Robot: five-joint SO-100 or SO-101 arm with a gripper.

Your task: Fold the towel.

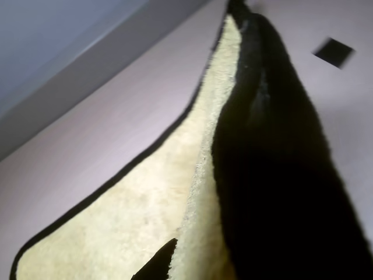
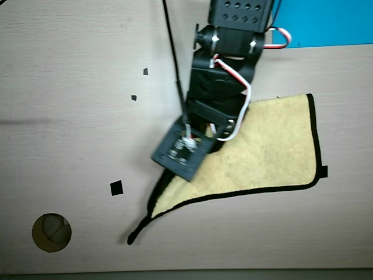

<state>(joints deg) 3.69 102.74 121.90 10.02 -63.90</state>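
The pale yellow fuzzy towel (image 2: 274, 146) with black edge trim lies right of centre in the overhead view, and its small black loop (image 2: 324, 171) sticks out at the lower-left tip. Its left part is pulled up and bunched under the arm (image 2: 224, 76), and a thin corner tail (image 2: 135, 233) trails down-left. The wrist camera mount (image 2: 180, 153) hides the fingertips there. In the wrist view the towel (image 1: 134, 221) hangs in a fold against the dark gripper (image 1: 242, 35), which appears shut on its edge.
Small black square marks (image 2: 116, 188) (image 2: 145, 72) (image 2: 133, 97) dot the pale table, and one shows in the wrist view (image 1: 333, 51). A round hole (image 2: 51, 232) is at the lower left. A bright blue sheet (image 2: 326, 23) lies at the top right behind the arm.
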